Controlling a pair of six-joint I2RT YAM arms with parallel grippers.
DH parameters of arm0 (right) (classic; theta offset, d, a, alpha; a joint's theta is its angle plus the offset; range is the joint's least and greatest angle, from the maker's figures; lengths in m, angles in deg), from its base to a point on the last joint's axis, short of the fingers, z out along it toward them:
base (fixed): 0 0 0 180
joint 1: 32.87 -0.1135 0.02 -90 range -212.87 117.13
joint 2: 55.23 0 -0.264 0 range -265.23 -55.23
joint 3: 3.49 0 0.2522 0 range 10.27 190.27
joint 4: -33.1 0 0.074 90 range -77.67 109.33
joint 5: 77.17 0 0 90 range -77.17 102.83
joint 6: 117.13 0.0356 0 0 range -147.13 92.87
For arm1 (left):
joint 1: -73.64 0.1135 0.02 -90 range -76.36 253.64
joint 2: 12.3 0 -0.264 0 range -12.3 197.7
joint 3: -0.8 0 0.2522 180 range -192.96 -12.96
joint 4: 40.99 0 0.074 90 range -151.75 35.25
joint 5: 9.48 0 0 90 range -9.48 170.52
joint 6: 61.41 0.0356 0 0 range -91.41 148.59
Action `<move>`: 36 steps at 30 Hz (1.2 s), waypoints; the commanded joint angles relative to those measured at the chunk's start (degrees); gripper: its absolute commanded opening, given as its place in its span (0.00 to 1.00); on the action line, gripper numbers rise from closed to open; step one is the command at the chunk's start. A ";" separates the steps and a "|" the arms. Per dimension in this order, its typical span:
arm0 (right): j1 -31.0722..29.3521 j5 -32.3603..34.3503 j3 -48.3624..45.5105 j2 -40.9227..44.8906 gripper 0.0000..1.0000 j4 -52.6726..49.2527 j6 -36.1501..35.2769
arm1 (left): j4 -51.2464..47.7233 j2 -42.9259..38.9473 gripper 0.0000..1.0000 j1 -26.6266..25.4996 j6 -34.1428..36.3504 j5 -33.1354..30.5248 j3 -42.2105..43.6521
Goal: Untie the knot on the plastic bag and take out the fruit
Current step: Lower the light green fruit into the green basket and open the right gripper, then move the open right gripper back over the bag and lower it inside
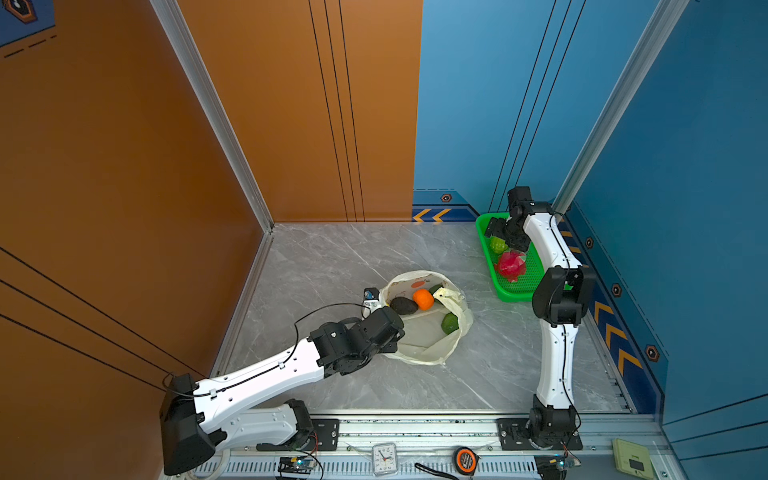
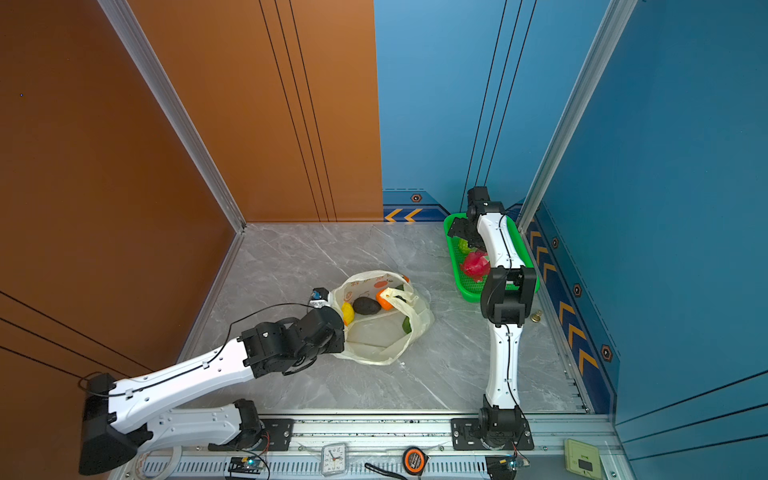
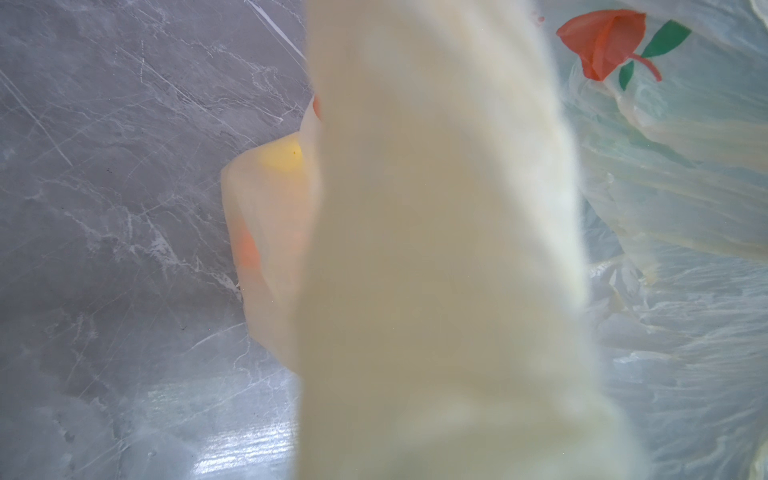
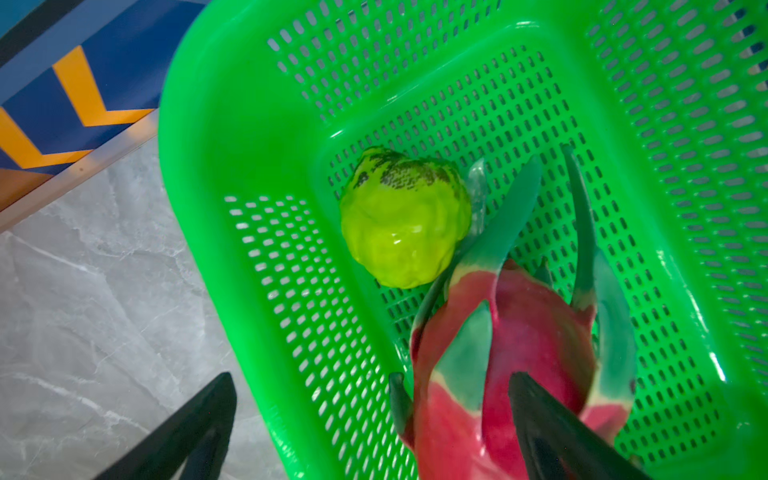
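**Right gripper** (image 4: 370,378): fingers spread wide, gripping nothing. It hangs over the far end of the green basket (image 1: 512,294), right of centre in both top views. In the right wrist view one finger (image 4: 552,419) crosses in front of the dragon fruit (image 4: 519,332). The other finger stands outside the basket wall, over the grey table (image 1: 332,266). The dragon fruit lies in the basket directly below the gripper. The lime-green fruit (image 4: 403,220) lies just beside its leaf tips.

**Left gripper** (image 1: 392,334): below frame centre, jaws together on the near-left rim of the plastic bag (image 1: 432,350). The wrist hides its fingers in both top views. A blurred cream band of bag film fills the middle of the left wrist view.

**Bag contents:** the bag lies on the table with its mouth open upward.
- The yellow fruit (image 2: 348,312) sits just beside the left gripper.
- Next come the avocado (image 1: 403,305) and the orange (image 1: 423,299), side by side.
- A green fruit (image 1: 449,323) lies apart at the bag's right side.
- A handle loop (image 2: 401,296) lies slack across the mouth, beside the orange.

The bag is well apart from the basket and the right gripper.
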 commanded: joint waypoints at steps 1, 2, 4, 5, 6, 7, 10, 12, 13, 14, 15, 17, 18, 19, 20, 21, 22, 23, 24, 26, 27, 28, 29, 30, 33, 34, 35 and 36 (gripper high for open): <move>-0.99 -2.41 1.42 5.72 1.00 -3.65 -0.06 | -1.24 -1.44 0.00 0.77 1.13 -0.66 -0.50; -1.33 -3.48 1.56 6.25 1.00 -4.19 0.05 | -1.29 -1.60 0.00 0.86 1.33 -0.60 -0.50; -2.93 -5.16 1.52 7.96 1.00 -5.58 -0.08 | -1.31 -1.80 0.00 0.89 1.65 -0.57 -0.50; -3.87 -5.44 1.54 8.96 1.00 -6.18 -0.35 | -1.29 -1.76 0.00 1.02 1.82 -0.49 -0.58; -5.25 -5.40 1.57 10.08 1.00 -6.87 -0.78 | -1.29 -1.80 0.00 1.09 2.00 -0.28 -0.66; -6.64 -5.49 1.58 11.33 1.00 -7.51 -1.20 | -1.25 -1.79 0.00 1.08 2.18 -0.23 -0.63; -11.27 -6.36 1.98 15.23 1.00 -9.65 -1.88 | -1.20 -1.62 0.00 1.22 2.84 0.03 -0.93; -14.65 -7.20 2.96 16.76 1.00 -11.78 -1.88 | -1.20 -1.65 0.00 1.32 3.02 0.03 -1.14; -16.51 -7.41 3.80 17.23 1.00 -13.09 -1.88 | -1.20 -1.62 0.00 1.33 3.23 0.11 -1.28; -18.21 -7.70 4.34 17.78 1.00 -14.14 -1.81 | -1.20 -1.67 0.00 1.44 3.41 -0.03 -1.37; -20.21 -8.13 4.87 18.32 1.00 -15.10 -1.47 | -1.20 -1.67 0.00 1.49 3.55 -0.06 -1.52; -23.77 -8.86 5.56 19.29 1.00 -16.77 -0.72 | -1.11 -1.79 0.00 1.56 3.79 -0.06 -1.48; -25.52 -9.46 5.85 19.73 1.00 -17.63 -0.25 | -1.02 -1.87 0.00 1.59 3.85 -0.08 -1.36; -27.22 -9.85 6.10 20.10 0.99 -18.43 0.29 | -0.94 -1.97 0.00 1.59 3.90 -0.03 -1.31; -28.60 -10.21 6.23 20.42 0.98 -19.04 0.92 | -0.89 -2.10 0.00 1.68 3.88 0.00 -1.11; -30.14 -10.71 6.22 20.83 0.97 -19.63 1.62 | -0.80 -2.23 0.00 1.74 3.88 -0.06 -0.90; -31.43 -10.78 6.29 21.06 0.95 -20.26 2.16 | -0.66 -2.39 0.00 1.83 3.95 -0.08 -0.79; -32.78 -10.70 6.26 21.21 0.94 -21.16 2.87 | -0.53 -2.53 0.00 1.85 4.07 -0.12 -0.61; -34.17 -10.61 6.25 21.35 0.93 -22.01 3.48 | -0.37 -2.75 0.00 1.98 4.10 -0.09 -0.33; -36.81 -9.97 6.25 21.60 0.91 -23.71 4.63 | -0.08 -3.11 0.00 2.27 4.30 -0.02 0.00; -38.08 -9.15 6.12 21.81 0.90 -24.45 5.12 | -0.02 -3.22 0.00 2.38 4.38 0.04 0.18; -39.08 -8.62 6.01 22.01 0.90 -25.04 5.59 | 0.02 -3.38 0.00 2.55 4.53 0.12 0.28; -39.51 -8.16 5.73 22.33 0.89 -25.58 6.21 | 0.08 -3.47 0.00 2.64 4.63 0.23 0.33; -41.86 -7.81 4.99 22.76 0.88 -25.86 6.77 | -0.01 -3.64 0.00 2.67 4.78 0.29 0.46; -44.17 -7.11 1.78 24.09 0.85 -25.92 8.12 | 0.34 -4.06 0.00 2.66 4.79 0.46 0.98; -44.77 -6.70 0.62 24.53 0.85 -25.85 8.37 | 0.53 -4.17 0.00 2.67 4.74 0.42 1.14; -45.34 -6.38 -0.74 24.92 0.85 -25.63 8.62 | 0.75 -4.26 0.00 2.65 4.74 0.45 1.43; -45.91 -6.03 -1.76 25.27 0.84 -25.45 8.74 | 1.07 -4.35 0.00 2.69 4.74 0.53 1.82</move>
